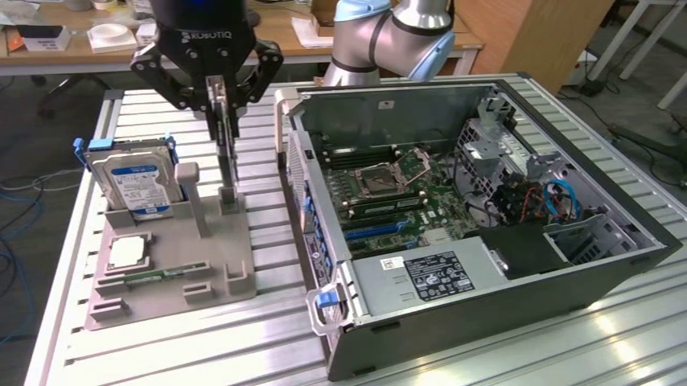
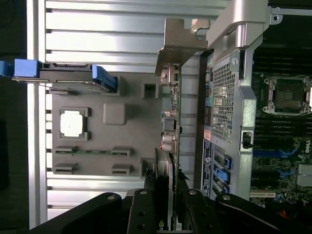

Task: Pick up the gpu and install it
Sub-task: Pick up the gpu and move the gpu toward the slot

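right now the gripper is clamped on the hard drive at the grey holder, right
No: the gripper is clamped on the gpu, the thin edge-on card at the grey holder; the exterior view shows the hard drive standing apart.

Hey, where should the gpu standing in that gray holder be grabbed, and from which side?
Grip the gpu by its top edge, coming straight down, one finger on each flat face. It stands upright and thin in a slot of the gray holder, hard drive and computer case flanking it. The pincer is closed on it that way.
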`<state>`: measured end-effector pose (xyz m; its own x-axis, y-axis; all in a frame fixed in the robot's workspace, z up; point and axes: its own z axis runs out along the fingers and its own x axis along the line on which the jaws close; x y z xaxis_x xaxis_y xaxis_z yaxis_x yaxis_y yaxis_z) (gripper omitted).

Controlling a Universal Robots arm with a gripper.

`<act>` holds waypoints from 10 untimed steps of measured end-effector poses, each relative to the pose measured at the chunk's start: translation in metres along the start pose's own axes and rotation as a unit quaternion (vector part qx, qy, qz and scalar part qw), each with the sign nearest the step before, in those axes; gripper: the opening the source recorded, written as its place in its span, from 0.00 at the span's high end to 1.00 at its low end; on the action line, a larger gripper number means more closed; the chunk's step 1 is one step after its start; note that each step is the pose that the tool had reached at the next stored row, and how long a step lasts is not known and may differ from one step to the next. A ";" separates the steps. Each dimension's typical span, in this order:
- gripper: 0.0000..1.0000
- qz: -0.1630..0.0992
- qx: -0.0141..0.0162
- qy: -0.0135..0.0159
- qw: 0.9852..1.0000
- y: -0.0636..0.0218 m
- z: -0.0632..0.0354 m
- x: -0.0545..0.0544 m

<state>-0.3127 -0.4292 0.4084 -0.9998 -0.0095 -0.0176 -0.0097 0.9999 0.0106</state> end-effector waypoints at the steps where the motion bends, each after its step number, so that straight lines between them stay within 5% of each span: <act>1: 0.73 0.000 0.000 0.000 1.000 0.0000 0.0000 0.000; 10: 0.73 0.000 0.000 0.000 1.000 0.0000 0.0000 -0.003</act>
<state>-0.3097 -0.4292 0.4084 -0.9998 -0.0096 -0.0175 -0.0098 0.9999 0.0106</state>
